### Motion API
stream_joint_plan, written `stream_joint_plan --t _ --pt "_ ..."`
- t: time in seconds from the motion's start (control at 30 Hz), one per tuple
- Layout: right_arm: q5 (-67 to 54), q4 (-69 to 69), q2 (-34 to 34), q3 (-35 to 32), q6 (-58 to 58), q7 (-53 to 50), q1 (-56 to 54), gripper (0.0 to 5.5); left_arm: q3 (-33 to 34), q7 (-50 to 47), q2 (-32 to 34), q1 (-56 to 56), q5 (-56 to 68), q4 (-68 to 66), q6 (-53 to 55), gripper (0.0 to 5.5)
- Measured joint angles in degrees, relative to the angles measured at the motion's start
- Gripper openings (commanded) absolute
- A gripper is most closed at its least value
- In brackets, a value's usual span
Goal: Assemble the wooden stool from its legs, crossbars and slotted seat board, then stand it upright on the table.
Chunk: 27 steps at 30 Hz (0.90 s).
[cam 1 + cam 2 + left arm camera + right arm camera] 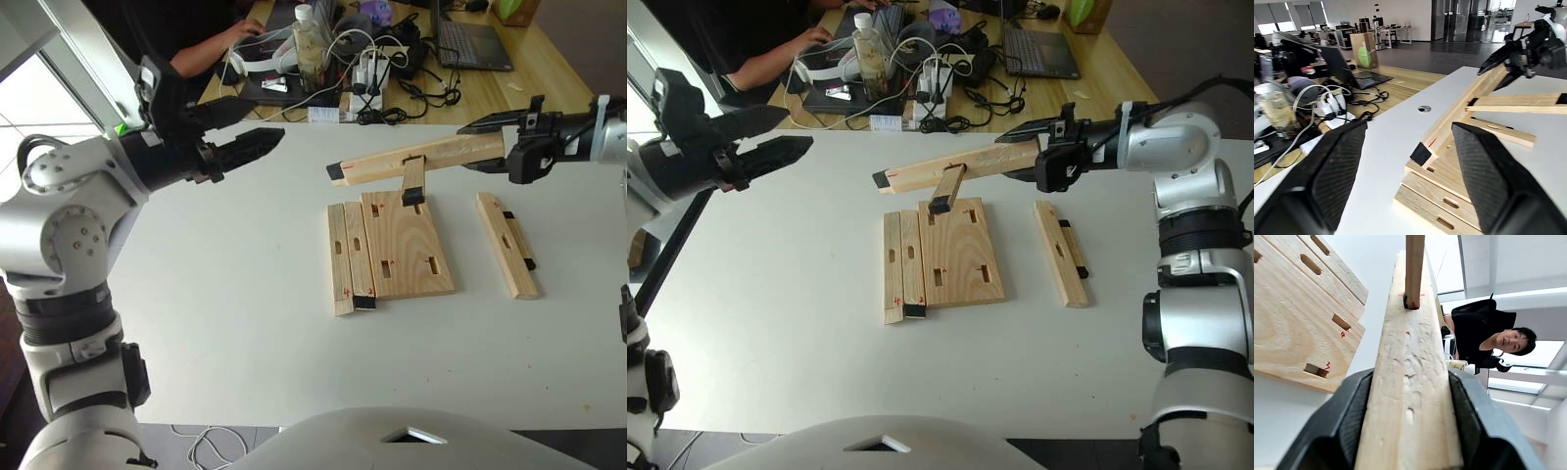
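My right gripper (511,149) is shut on one end of a long wooden leg (421,157), held in the air and slanting over the far side of the table. A short crossbar (413,184) hangs from the leg's middle, down toward the slotted seat board (411,245) lying flat. Two more slotted bars (350,257) lie against the board's left edge. Another leg (506,245) lies apart on its right. The right wrist view shows the held leg (1410,323) between the fingers (1352,421). My left gripper (260,132) hovers open at the far left, holding nothing.
Behind the white table (225,294) stands a wooden desk with a bottle (307,44), tangled cables (382,69) and a laptop (470,44). A person's hand (240,34) rests on that desk. Open table surface stretches left of and in front of the parts.
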<state>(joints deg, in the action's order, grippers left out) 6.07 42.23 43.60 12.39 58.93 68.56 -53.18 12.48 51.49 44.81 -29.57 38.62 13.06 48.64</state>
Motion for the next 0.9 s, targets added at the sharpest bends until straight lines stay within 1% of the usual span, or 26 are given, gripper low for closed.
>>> stream_joint_plan --t 0.07,0.1,0.17,0.23,0.3,0.53,0.7,0.73,0.8,0.83,0.9 --pt "0.61 2.23 -0.68 1.37 4.48 -0.61 -1.88 2.06 -4.05 3.58 1.23 -1.93 -1.02 -2.85 -0.33 3.18" --pt "1.67 3.91 -1.18 2.58 7.57 -0.72 -3.36 2.06 -7.42 6.0 2.01 -3.5 -2.24 -5.12 -0.48 3.18" --pt "2.34 6.46 -2.63 4.39 12.33 -1.68 -6.74 2.06 -13.38 10.08 2.32 -6.32 -4.44 -8.22 -0.81 3.18" --pt "2.34 8.08 -3.35 5.8 15.37 -2.0 -9.42 2.06 -17.43 12.35 2.44 -7.82 -7.22 -10.14 -1.48 3.18" --pt "2.29 8.97 -4.3 7.28 17.72 -2.83 -11.37 2.06 -20.35 14.01 2.46 -8.88 -8.97 -11.4 -1.84 3.18" --pt "2.19 10.13 -5.81 12.12 22.59 -5.62 -14.45 2.06 -24.6 16.39 2.29 -10.31 -11.16 -11.39 -1.75 3.18" --pt "2.25 10.47 -7.29 14.57 23.69 -7.89 -15.88 2.06 -26.49 18.76 2.3 -10.29 -11.23 -9.75 -0.84 2.37" --pt "2.24 10.46 -7.46 15.06 23.85 -8.2 -16.19 2.06 -26.78 18.98 2.3 -10.27 -11.25 -9.7 -0.79 2.31" --pt "2.24 10.45 -7.86 15.85 24.19 -9.09 -16.7 2.06 -27.15 19.31 2.3 -10.11 -11.27 -9.02 -0.76 1.93" --pt "2.25 10.45 -7.88 16.22 24.27 -9.41 -16.91 2.06 -27.17 19.34 2.3 -9.99 -11.27 -8.69 -0.75 1.89" --pt "2.48 10.47 -7.92 16.88 24.72 -10.07 -17.15 2.06 -27.19 19.39 2.3 -9.7 -11.32 -8.54 -0.76 1.57"
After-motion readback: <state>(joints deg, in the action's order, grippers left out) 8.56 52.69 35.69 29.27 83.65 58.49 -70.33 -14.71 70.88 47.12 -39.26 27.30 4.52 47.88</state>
